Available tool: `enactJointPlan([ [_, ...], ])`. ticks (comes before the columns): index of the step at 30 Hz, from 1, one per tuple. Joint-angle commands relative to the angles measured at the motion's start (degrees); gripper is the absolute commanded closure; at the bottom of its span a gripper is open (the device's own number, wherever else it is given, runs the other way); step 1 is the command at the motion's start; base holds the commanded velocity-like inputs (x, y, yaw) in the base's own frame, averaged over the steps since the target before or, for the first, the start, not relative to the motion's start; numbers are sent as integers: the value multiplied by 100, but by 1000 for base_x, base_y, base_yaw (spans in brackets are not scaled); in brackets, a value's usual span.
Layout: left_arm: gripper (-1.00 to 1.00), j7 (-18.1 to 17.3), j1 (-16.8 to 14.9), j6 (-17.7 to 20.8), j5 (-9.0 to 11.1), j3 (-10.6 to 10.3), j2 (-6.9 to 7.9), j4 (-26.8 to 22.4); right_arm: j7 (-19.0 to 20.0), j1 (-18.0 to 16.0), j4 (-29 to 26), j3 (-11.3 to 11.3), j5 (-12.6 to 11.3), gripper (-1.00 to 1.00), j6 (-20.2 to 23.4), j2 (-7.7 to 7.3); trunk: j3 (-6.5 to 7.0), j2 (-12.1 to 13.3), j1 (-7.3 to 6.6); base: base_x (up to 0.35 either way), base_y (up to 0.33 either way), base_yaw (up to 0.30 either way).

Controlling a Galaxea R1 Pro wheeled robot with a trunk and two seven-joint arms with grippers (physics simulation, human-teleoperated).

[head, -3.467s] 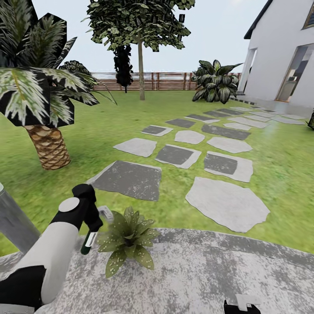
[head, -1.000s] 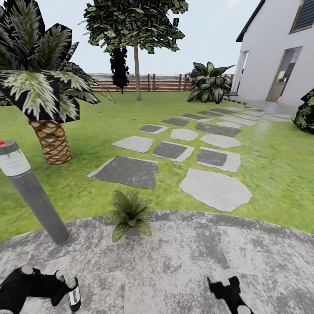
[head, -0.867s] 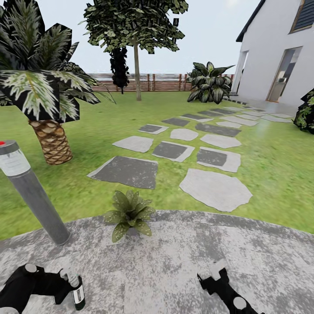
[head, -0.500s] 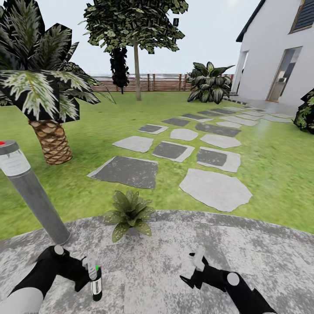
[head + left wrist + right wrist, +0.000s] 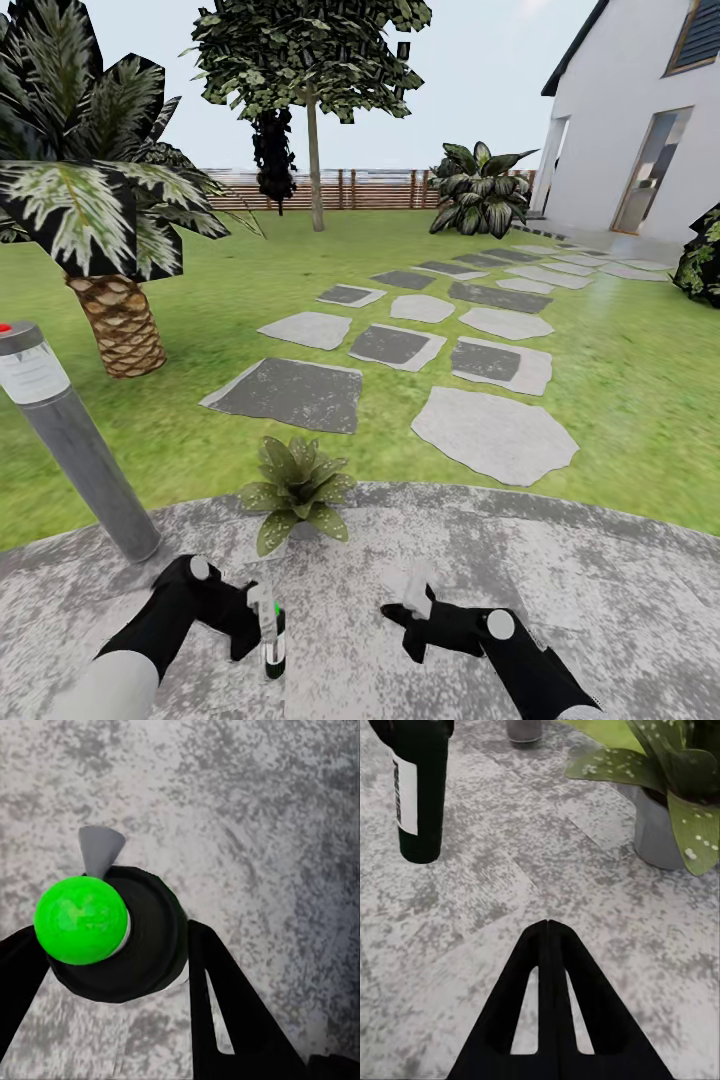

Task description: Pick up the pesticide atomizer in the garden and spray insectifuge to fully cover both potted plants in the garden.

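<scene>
Over the paving (image 5: 560, 590), left gripper (image 5: 262, 630) clamps the white-labelled pesticide atomizer (image 5: 273, 640); right gripper (image 5: 412, 598) closed, empty.

surface: grey speckled paved round (image 5: 560, 590), nearest ground in head view | on it at 11 o'clock: potted plant (image 5: 296, 490) at its far rim, in a grey pot per right wrist view | 10 o'clock: grey post (image 5: 75, 450), tilted, foot at the rim | beyond: lawn (image 5: 200, 330) with flat stepping stones (image 5: 495, 433) toward 1 o'clock

head overlooks paving (image 5: 560, 600), wrists near it
</scene>
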Motion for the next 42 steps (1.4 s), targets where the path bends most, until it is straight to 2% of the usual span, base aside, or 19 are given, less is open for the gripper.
enactJointPlan([
  [1,100,63,-5,9,-26,-55,-56,-8,54,-4,-48,-9,53,100,-29,56,-5,-2,-1,0,0,0],
  [3,100,131,-10,9,-25,-129,-140,-11,166,-6,-158,-7,52,100,-29,137,-5,-2,-1,0,0,0],
  [5,100,176,-12,12,-46,-163,-330,-25,315,-6,-358,-7,52,100,-27,292,-5,-2,-1,0,0,0],
  [8,100,213,-21,14,-55,-166,-435,-51,333,-7,-387,-7,53,100,-24,370,-5,-2,-1,0,0,0],
  [13,100,356,-21,13,-35,-166,-521,-196,337,-16,-425,-5,52,100,-21,448,-5,-2,-1,0,0,0],
  [18,100,361,-21,9,-37,-170,-621,-213,337,-32,-425,-7,53,100,-20,459,-5,-2,-1,0,0,0],
  [23,100,374,-21,24,-10,-465,-656,-214,337,-33,-426,-6,53,100,-20,460,-5,-2,-1,0,0,0],
  [28,100,375,-21,26,-7,-497,-787,-214,337,-33,-428,-4,53,100,-21,460,-5,-2,-1,0,0,0],
  [42,100,367,-21,35,2,-492,-958,-214,337,-33,-432,-9,119,100,-27,460,-5,-2,-1,0,0,0],
])
